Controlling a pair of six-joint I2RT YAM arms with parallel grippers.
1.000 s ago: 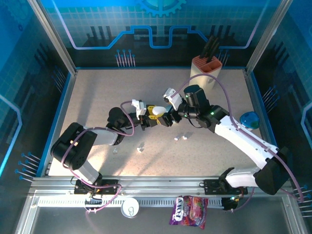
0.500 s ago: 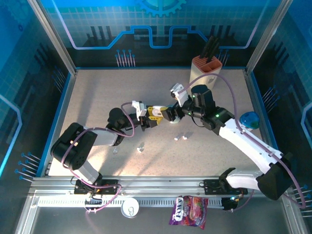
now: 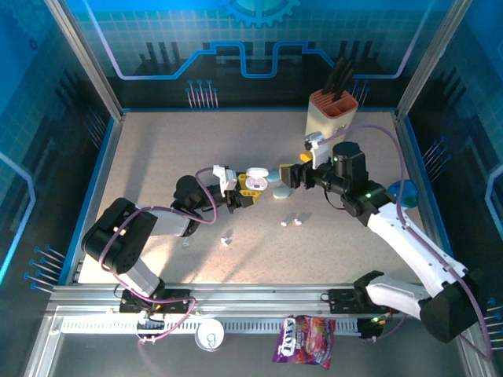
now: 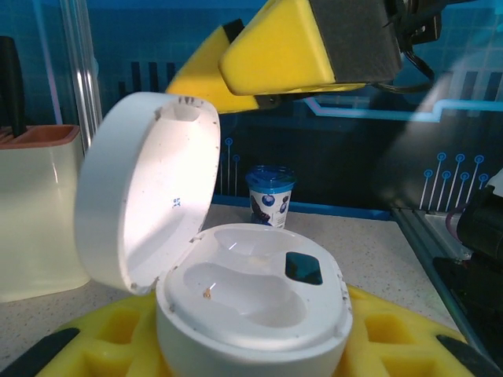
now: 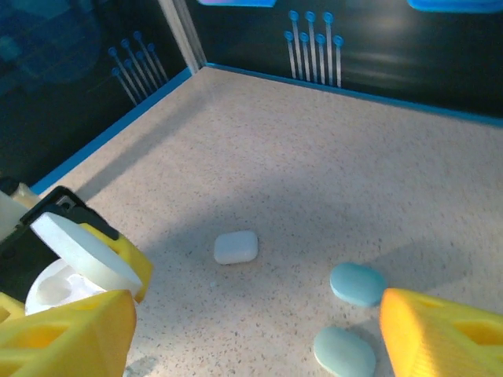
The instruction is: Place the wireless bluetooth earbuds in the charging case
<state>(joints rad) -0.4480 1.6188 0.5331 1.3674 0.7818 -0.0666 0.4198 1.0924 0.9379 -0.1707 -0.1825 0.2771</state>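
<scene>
Top external view: the wireless bluetooth earbuds (image 3: 298,221) lie loose on the table (image 3: 157,157). One pair sits side by side at 5 o'clock from the charging case (image 3: 253,176), and a single bud lies at 7 o'clock from it. All are tiny, white and glossy. They are too small here to read a long axis or heading.

The charging case is held off the table near its centre. In the left wrist view it is a white oval shell with its long axis running 9 to 3 o'clock and its opening facing up. The lid (image 4: 149,188) stands hinged open on the 9 o'clock side, with its inner face turned toward 3 o'clock. Both moulded wells are empty. A dark rectangular window sits between the wells, toward 3 o'clock.

The left gripper (image 3: 248,187) clamps the case body between its yellow pads (image 4: 118,334).

The right gripper (image 3: 291,174) sits at 3 o'clock from the case and points at it. In the right wrist view its two yellow fingers (image 5: 67,338) stand wide apart and grasp nothing.

Two blue-green oval cases (image 3: 277,184) lie on the table between the right gripper and the charging case. The right wrist view also shows a white pebble-shaped case (image 5: 236,247) on the table at 10 o'clock from them.

A knife block (image 3: 332,114) stands at 1 o'clock from the charging case. A blue cup (image 3: 403,192) stands at the table's 3 o'clock edge.
</scene>
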